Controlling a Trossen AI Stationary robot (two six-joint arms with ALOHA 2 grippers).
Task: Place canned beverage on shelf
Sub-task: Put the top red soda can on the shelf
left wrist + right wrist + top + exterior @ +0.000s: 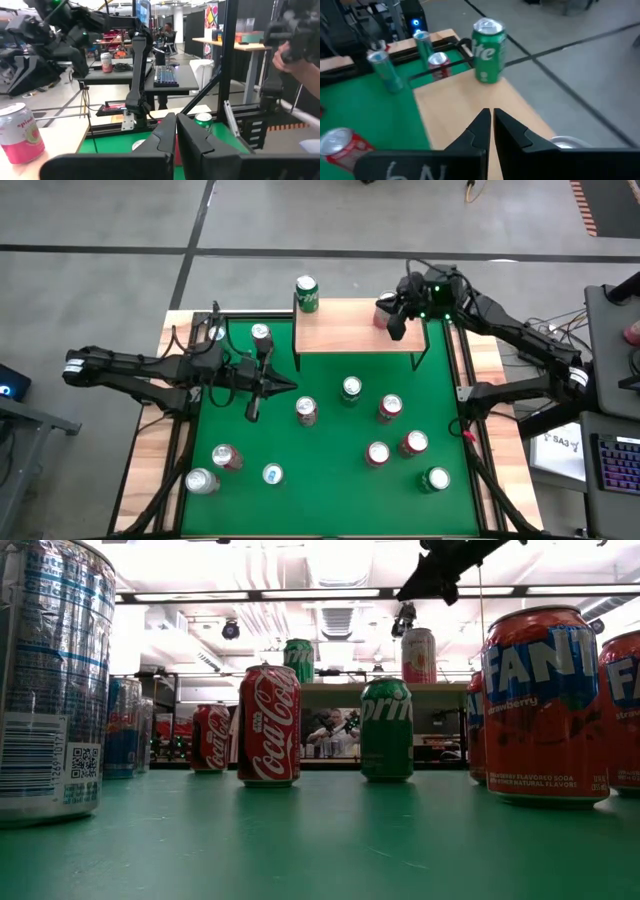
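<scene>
My right gripper (491, 125) hangs above the shelf (345, 330), fingers pinched together on nothing. Just below it I see only the rim of the pink can (567, 144), the rest cut off; it stands on the shelf's right end. A green Sprite can (306, 294) sits at the left back corner. My left gripper (285, 387) waits clenched over the green felt (330, 450).

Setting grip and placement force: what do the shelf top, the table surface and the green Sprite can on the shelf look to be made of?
Shelf top: light wood, matte, faint grain visible in the right wrist view. Table surface: green, dull and glare-free, probably felt or a similar mat. Sprite can: thin metal, likely aluminium, with glossy printed sides and a bare silver lid.
</scene>
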